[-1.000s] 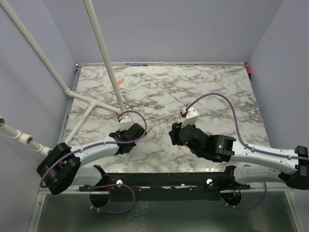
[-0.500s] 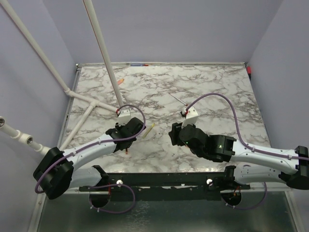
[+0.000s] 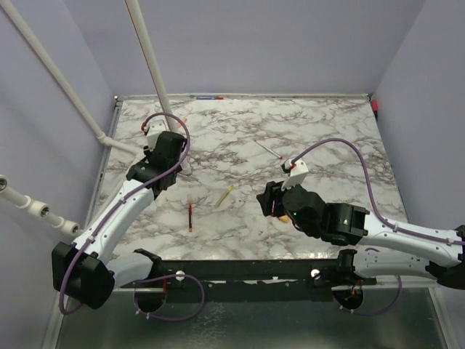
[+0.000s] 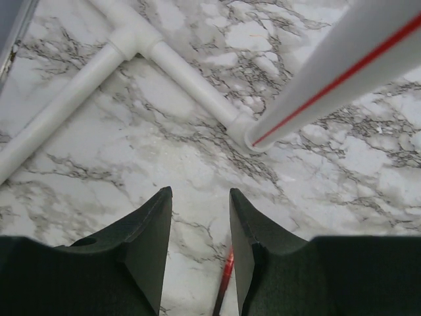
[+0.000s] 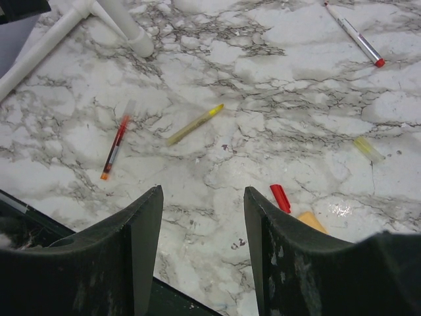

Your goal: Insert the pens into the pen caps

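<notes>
Marbled tabletop (image 3: 327, 123) carries everything. Our worry is the white pipe frame (image 4: 191, 79) just beyond the left gripper (image 4: 199, 192), whose jaws stand apart and empty, so a careless swing would strike it. We see the red pen (image 3: 190, 216) lying on its near side. The right gripper (image 5: 203, 191), also parted and empty, hovers with the red cap (image 5: 280, 197) just beside one finger, and a clumsy descent could flick it away.

Right pincer (image 5: 204, 194) open, empty; red cap (image 5: 280, 197), red pen (image 5: 115, 146), yellow pen (image 5: 194, 124) lie apart
</notes>
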